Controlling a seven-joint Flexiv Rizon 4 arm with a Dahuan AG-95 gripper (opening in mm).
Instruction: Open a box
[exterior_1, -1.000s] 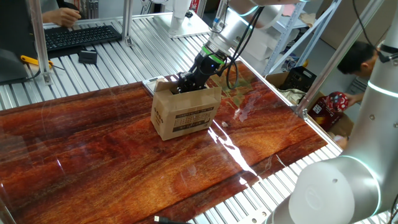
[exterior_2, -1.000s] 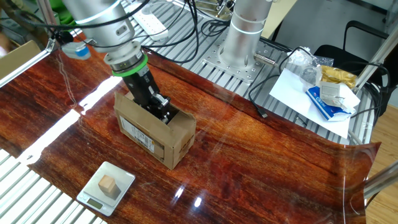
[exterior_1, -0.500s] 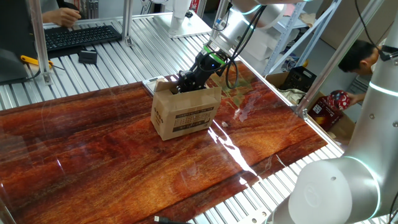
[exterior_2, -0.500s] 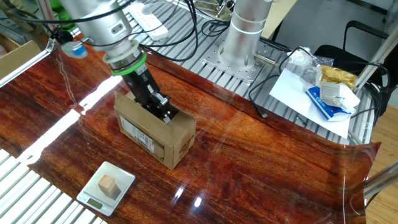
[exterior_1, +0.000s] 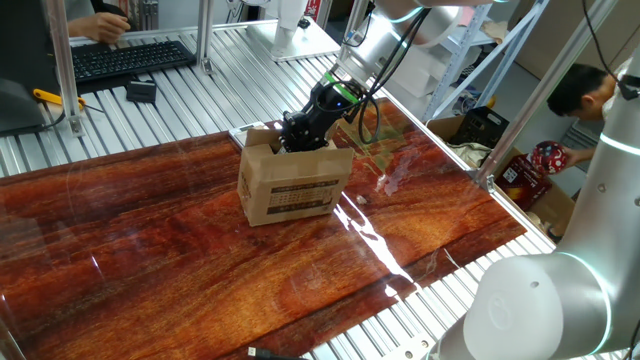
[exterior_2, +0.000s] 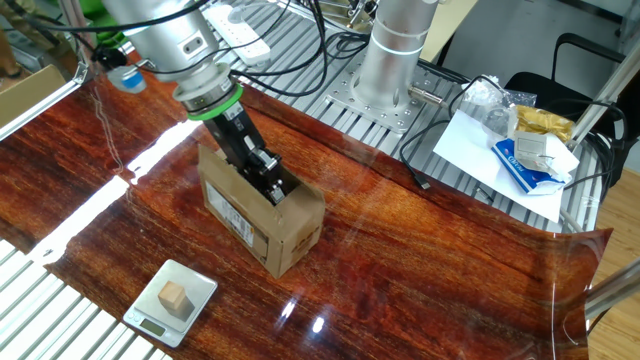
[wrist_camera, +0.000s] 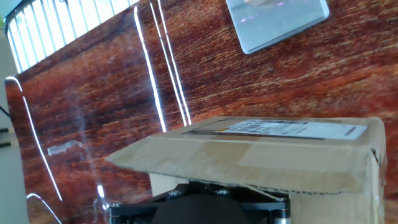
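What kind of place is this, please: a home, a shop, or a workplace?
Most likely a robotics lab or workshop. A robot arm works at a cardboard box on a wood-pattern table, with ribbed metal benches, a keyboard and loose cables around.

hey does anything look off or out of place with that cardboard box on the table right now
Yes. The box sits skewed to the table's edges, with the closed gripper pushed down into its open top. One flap is bent outward over the side. Nothing looks spilled or torn.
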